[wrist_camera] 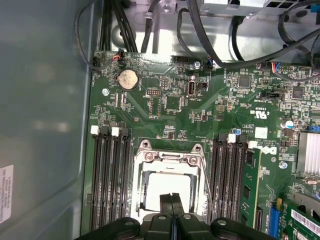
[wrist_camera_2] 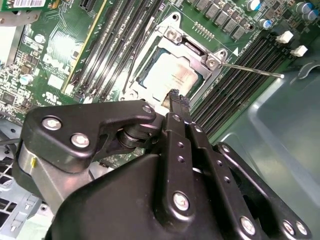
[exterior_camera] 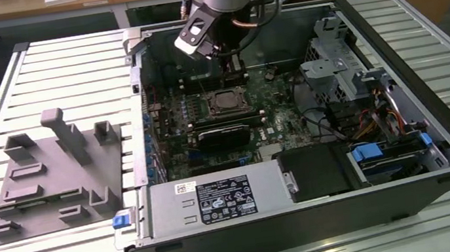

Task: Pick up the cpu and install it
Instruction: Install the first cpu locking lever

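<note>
- The cpu (wrist_camera: 167,190), a flat silver square with a pale rim, lay seated in the socket (wrist_camera: 168,159) on the green motherboard (wrist_camera: 200,110), inside the socket's metal frame; in the second wrist view the cpu (wrist_camera_2: 170,75) appeared the same way.
- The tool (wrist_camera: 172,200) hung directly above the cpu with its two black fingertips pressed together, clenched on nothing; whether the tips touched the chip was hard to judge.
- In the second wrist view the tool (wrist_camera_2: 175,97) pointed at the near edge of the cpu.
- Dark memory slots (wrist_camera: 107,175) ran along both sides of the socket.
- In the exterior view the arm reached down into an open computer case (exterior_camera: 433,103) lying on a slatted table (exterior_camera: 49,65).
- A grey fixture plate (exterior_camera: 48,184) with upright pegs sat on the table, beside the case, toward the exterior view's left.
</note>
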{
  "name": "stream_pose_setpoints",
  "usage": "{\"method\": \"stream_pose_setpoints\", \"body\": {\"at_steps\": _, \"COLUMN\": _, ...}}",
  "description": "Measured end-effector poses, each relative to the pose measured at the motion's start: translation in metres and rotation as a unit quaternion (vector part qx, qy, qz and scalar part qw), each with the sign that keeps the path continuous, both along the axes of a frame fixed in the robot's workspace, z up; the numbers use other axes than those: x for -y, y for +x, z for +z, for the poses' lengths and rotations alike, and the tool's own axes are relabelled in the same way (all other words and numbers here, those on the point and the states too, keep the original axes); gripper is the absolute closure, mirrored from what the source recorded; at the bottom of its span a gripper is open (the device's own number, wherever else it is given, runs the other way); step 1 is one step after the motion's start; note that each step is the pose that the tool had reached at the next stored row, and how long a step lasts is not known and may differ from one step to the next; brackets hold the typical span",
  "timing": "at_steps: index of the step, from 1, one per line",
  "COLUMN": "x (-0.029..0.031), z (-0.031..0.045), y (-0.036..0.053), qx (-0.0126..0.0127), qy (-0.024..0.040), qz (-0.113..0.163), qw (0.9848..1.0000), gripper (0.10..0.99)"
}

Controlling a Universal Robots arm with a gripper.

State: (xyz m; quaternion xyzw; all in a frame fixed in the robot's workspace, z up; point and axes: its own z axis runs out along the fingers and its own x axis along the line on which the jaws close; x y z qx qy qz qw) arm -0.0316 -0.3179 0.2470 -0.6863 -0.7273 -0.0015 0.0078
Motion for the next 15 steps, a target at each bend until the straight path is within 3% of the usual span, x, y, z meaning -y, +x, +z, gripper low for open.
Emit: {"method": "stream_pose_setpoints", "body": {"at_steps": 15, "x": 0.0, "z": 0.0263, "y": 0.0, "qx": 0.0, "qy": -0.0001, "qz": 0.0, "qw": 1.0, "gripper": 0.98}}
